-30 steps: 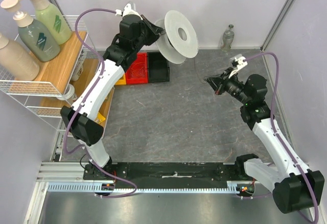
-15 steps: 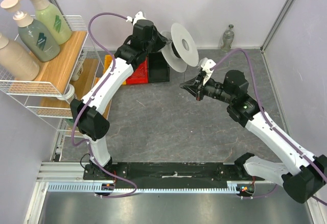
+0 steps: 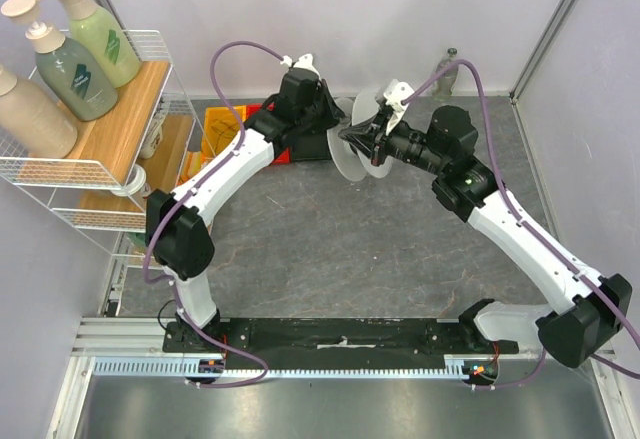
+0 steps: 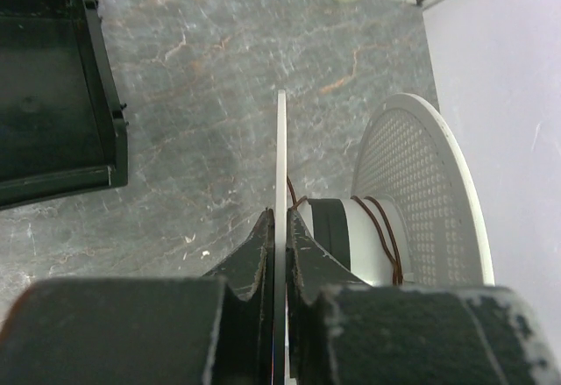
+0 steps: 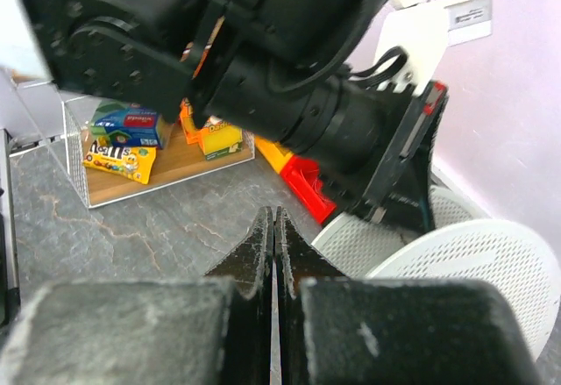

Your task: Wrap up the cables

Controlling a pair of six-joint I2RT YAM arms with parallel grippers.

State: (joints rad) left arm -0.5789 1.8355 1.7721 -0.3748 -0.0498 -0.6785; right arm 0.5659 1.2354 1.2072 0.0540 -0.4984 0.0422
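A white round spool hangs above the grey floor, and my left gripper is shut on the edge of its near flange. The left wrist view shows the jaws of the left gripper pinching that thin disc. Behind it are the hub and the perforated far flange. The cable, a thin dark wire, makes a few turns round the hub. My right gripper is shut right beside the spool. In the right wrist view the right gripper has its jaws pressed together, and the wire is too fine to show there.
A black bin and red and orange bins lie behind the left arm. A small bottle stands at the back wall. A wire shelf with large bottles fills the left side, with snack packs on its lower board.
The left arm has brought the spool down and toward the middle. The right arm has swung left and back until its gripper reached the spool. Both grippers stayed shut.
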